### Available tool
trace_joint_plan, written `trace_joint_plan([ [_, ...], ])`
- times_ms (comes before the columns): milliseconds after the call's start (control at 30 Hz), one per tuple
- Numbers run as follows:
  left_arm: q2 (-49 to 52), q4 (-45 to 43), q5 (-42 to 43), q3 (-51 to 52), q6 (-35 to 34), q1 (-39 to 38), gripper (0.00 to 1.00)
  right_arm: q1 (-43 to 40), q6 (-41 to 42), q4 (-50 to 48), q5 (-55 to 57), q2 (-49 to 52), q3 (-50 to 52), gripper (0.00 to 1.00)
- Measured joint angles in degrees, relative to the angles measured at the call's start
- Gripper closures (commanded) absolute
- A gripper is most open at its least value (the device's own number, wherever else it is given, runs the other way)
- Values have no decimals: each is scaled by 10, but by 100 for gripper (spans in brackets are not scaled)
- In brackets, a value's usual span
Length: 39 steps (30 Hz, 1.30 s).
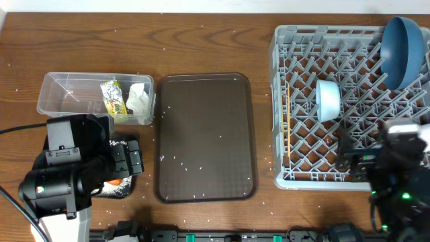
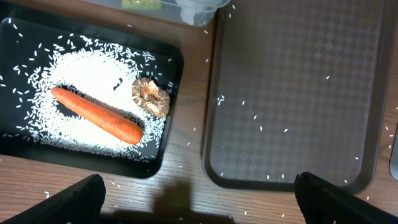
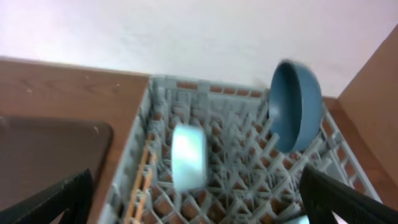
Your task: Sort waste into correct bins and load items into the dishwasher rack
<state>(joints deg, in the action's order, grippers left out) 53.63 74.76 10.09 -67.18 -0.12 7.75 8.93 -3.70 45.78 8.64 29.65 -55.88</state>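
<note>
carrot point(image 2: 96, 116) amid rice point(image 2: 81, 68) in black tray point(image 2: 172, 67)

On the left arm point(image 1: 70, 168), mostly matte black with grey blocks: a boxy housing above a fat round barrel, a white plate at the near end, a thin black cable point(image 1: 17, 129) trailing off left. On the right arm point(image 1: 393, 168), black again, with a pale grey block on top and a small green light point(image 1: 405, 197). Blunt black fingers point(image 2: 74, 199) on both wrists.
</note>
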Motion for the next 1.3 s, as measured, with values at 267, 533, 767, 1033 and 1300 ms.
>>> trace_joint_plan([
  [267,0,0,0,0,0,0,2,-30,-32,-83,-55,-126,254,1],
  [533,0,0,0,0,0,0,2,-51,-37,-230,-106,-258,435,1],
  [767,0,0,0,0,0,0,2,-56,-26,-329,-118,-288,516,1],
  [1033,0,0,0,0,0,0,2,-56,-21,-345,-119,-289,519,1],
  [1300,0,0,0,0,0,0,2,-56,-19,-346,-119,-289,520,1],
])
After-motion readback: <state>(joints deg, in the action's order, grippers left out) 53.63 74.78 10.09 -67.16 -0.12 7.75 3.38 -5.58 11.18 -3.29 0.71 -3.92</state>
